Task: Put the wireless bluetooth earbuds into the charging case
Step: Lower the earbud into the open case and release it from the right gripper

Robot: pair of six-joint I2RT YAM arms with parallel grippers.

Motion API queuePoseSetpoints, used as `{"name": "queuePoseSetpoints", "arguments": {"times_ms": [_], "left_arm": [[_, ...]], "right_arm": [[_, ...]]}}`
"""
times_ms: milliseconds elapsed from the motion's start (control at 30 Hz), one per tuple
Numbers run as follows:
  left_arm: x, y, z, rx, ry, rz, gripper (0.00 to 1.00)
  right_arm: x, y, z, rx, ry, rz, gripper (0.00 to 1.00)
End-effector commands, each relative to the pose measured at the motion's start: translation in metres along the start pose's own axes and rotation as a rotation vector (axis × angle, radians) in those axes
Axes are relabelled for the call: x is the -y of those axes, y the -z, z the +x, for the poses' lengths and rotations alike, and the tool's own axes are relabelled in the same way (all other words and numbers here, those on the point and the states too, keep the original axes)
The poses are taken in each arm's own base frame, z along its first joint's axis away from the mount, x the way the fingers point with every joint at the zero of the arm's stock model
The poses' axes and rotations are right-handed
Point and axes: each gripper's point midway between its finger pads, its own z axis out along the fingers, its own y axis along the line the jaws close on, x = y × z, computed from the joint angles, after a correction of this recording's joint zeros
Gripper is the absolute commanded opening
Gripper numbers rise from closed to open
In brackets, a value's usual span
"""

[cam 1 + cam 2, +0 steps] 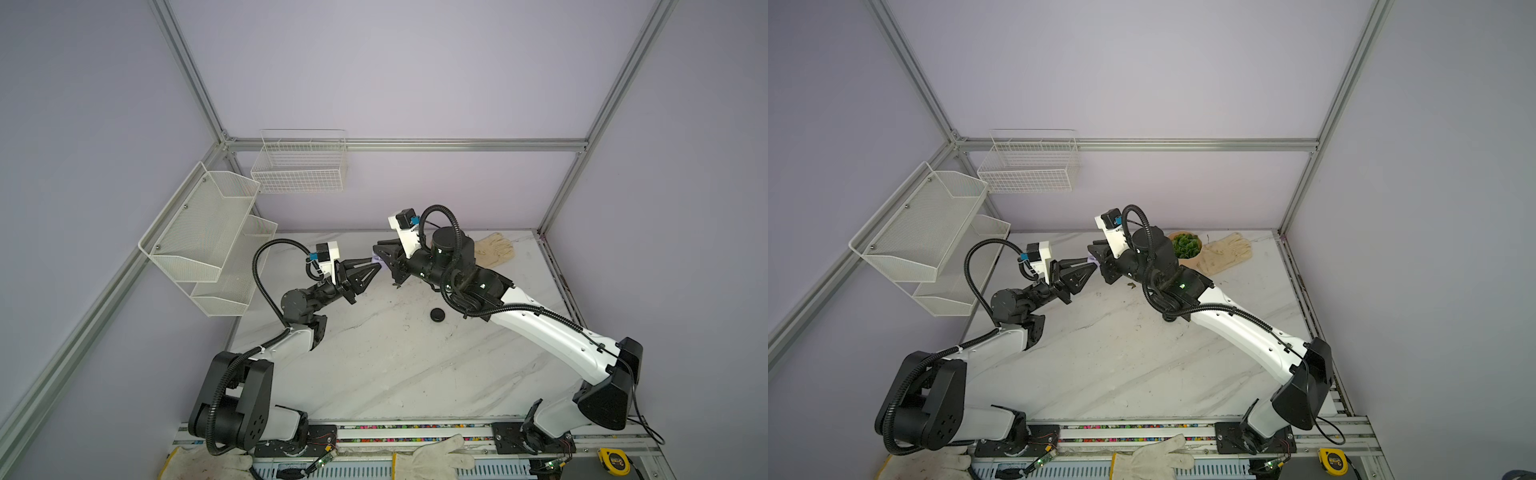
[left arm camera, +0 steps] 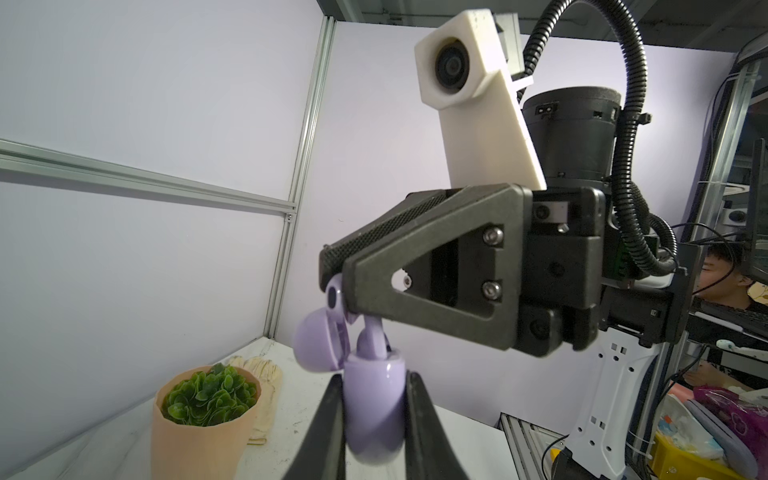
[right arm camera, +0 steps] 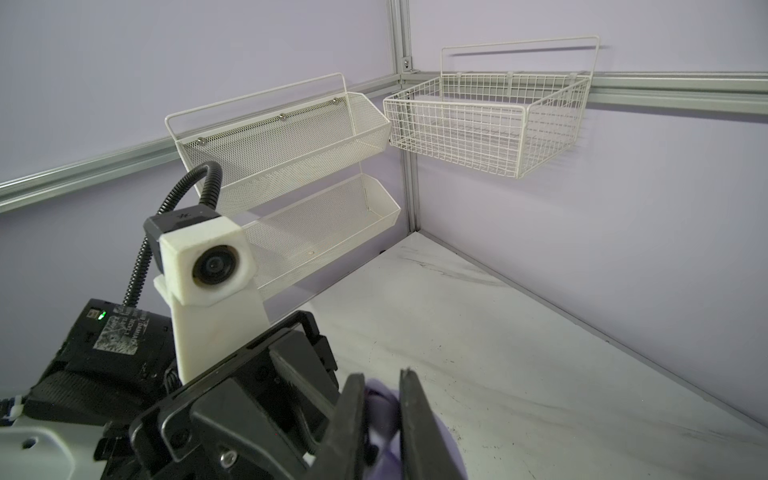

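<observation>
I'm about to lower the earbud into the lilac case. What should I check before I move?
1. Grip of left hand on lilac case: ok.
2. Case lid open: ok.
3. Grip of right hand on lilac earbud, held at its tip just above the case: ok.
4. Earbud lined up with a free slot: cannot tell, the slots are hidden.
5. Second, black case lying on the table, apart from both hands: ok.

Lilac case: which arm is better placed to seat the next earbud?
Right. The right hand pinches a lilac earbud close beside the open case. The left hand is clamped on the case, holding it in the air, so it can only steady it.
</observation>
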Motion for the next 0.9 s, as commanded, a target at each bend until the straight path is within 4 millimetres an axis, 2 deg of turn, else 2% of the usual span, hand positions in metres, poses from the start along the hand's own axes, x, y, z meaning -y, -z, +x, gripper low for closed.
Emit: {"name": "queuePoseSetpoints", "arguments": {"times_ms": [0, 333, 533, 700, 867], "left_arm": [[0.027, -0.007, -0.038, 0.089, -0.158, 0.071, 0.0], [0.028, -0.008, -0.04, 0.089, -0.181, 0.077, 0.0], [0.029, -0.008, -0.04, 0.089, -0.197, 0.079, 0.0], [0.03, -0.006, -0.037, 0.082, -0.215, 0.08, 0.0], [0.035, -0.004, -0.033, 0.069, -0.262, 0.091, 0.0]], "right_arm": [[-0.011, 0.003, -0.004, -0.014, 0.005, -0.028, 0.18], [-0.015, 0.005, -0.016, -0.004, 0.022, -0.036, 0.29], [-0.015, 0.017, -0.042, 0.021, 0.038, -0.006, 0.42], [-0.014, 0.034, -0.06, 0.033, 0.025, 0.02, 0.42], [-0.019, 0.043, -0.052, -0.062, -0.019, 0.002, 0.41]]}}
